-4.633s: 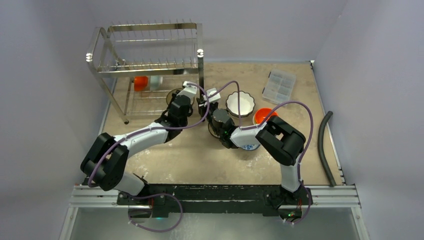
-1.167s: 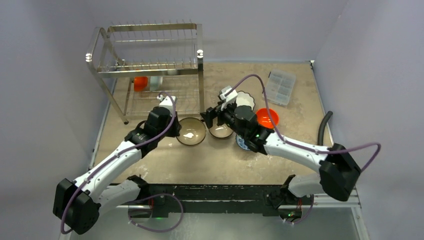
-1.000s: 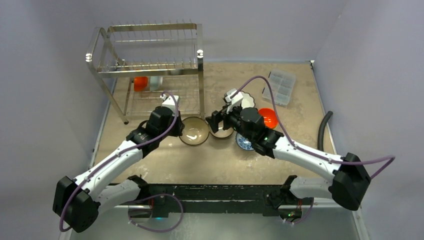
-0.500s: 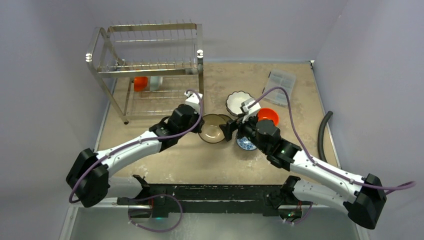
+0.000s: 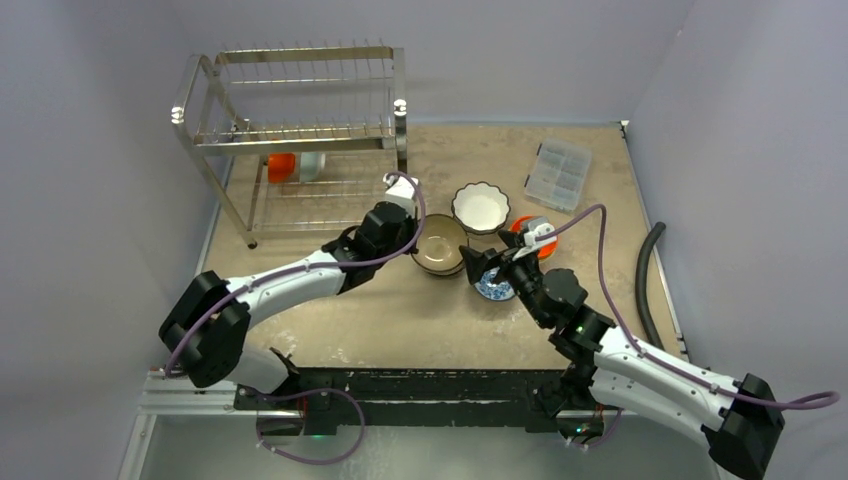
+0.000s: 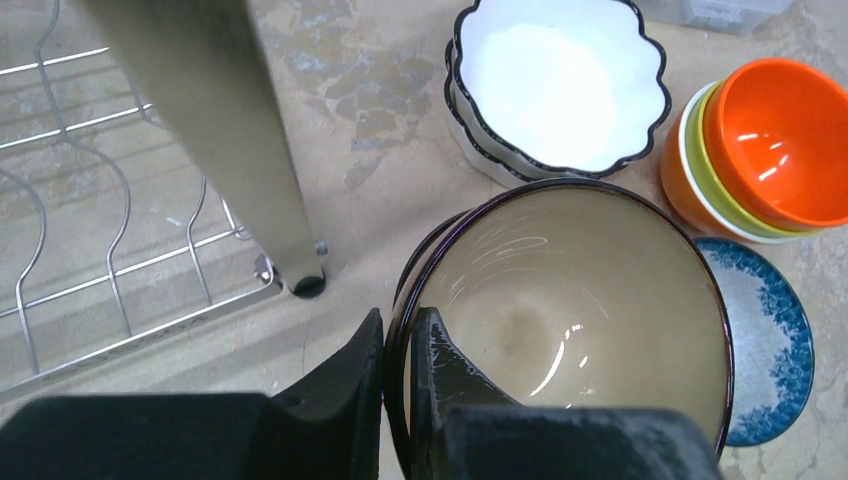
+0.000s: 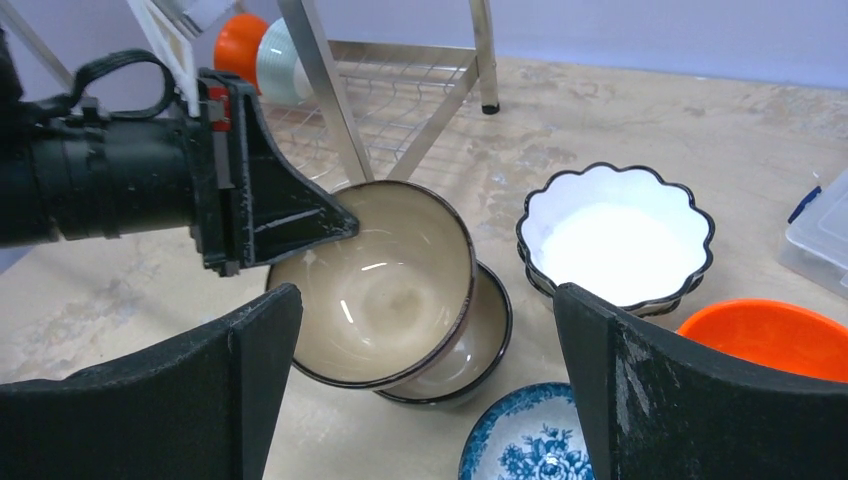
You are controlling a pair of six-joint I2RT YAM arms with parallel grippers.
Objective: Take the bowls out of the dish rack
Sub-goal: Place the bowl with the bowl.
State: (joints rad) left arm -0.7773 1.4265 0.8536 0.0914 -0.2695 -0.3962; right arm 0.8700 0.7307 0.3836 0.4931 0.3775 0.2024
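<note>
My left gripper (image 6: 398, 330) is shut on the dark rim of a tan bowl (image 6: 570, 300), one finger inside and one outside. It holds that bowl tilted over a second tan bowl (image 7: 485, 335) on the table, right of the dish rack (image 5: 300, 130). In the top view the left gripper (image 5: 412, 238) and held bowl (image 5: 440, 250) are mid-table. My right gripper (image 7: 430, 400) is open and empty, pulled back near a blue-patterned bowl (image 5: 493, 287). A white scalloped bowl (image 5: 480, 207) and an orange bowl (image 7: 770, 335) stand nearby. An orange bowl (image 5: 281, 165) and a pale bowl (image 5: 312, 165) sit on the rack's lower tier.
A clear plastic compartment box (image 5: 558, 172) lies at the back right. A black hose (image 5: 650, 290) runs along the right edge. The rack's steel leg (image 6: 210, 130) stands just left of the held bowl.
The left arm has carried the tan bowl rightward, over the other tan bowl. The right arm has drawn back toward the near right, its gripper open.
</note>
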